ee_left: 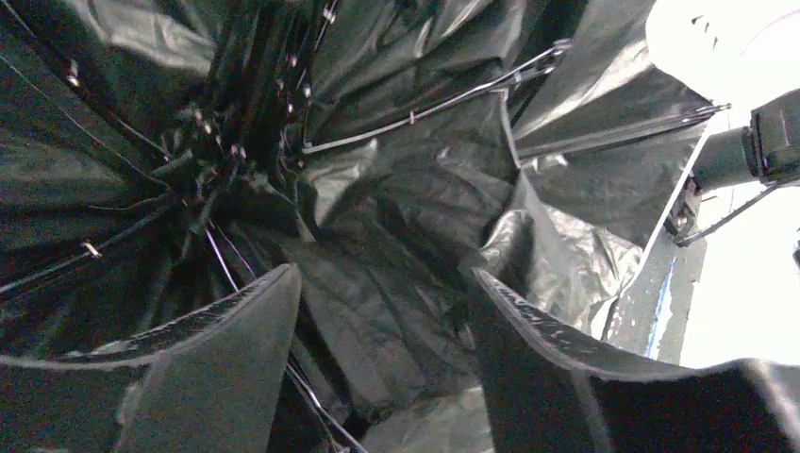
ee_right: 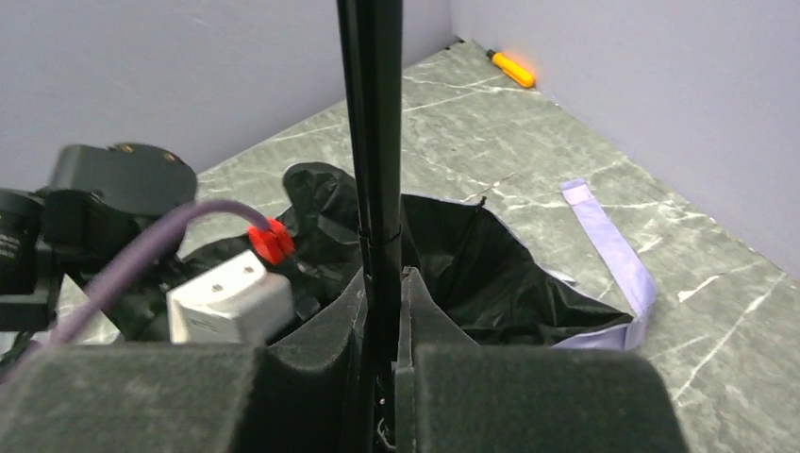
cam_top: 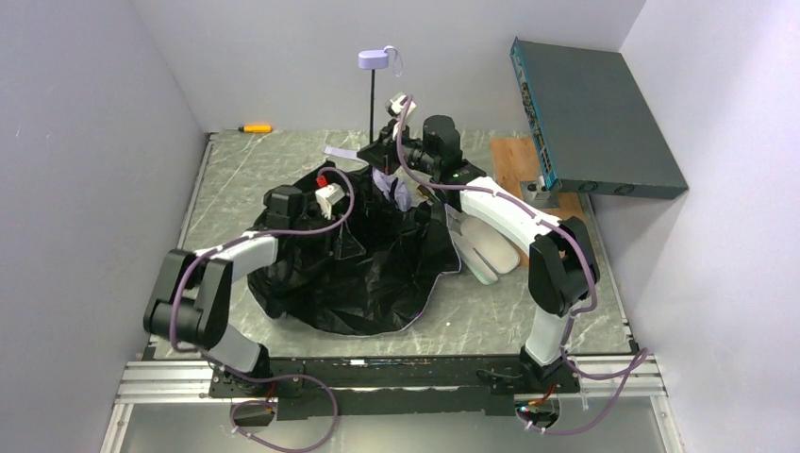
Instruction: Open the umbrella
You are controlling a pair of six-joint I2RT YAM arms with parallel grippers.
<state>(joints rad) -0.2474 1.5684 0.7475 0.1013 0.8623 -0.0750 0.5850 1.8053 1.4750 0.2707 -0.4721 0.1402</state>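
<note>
Right end effector [ee_right: 382, 294] pinching the umbrella [cam_top: 373, 278] by its black shaft [ee_right: 370, 113]. The shaft is upright with the lavender handle [cam_top: 374, 58] on top. Left end effector [ee_left: 385, 276] is spread, gripping nothing, down in the black lining [ee_left: 396, 208] left of shaft. The canopy is slumped on the tabletop [cam_top: 528, 307] around the shaft base. Pale oval case [cam_top: 492, 253] just right of shaft, orange screwdriver [cam_top: 255, 127] well left of it.
</note>
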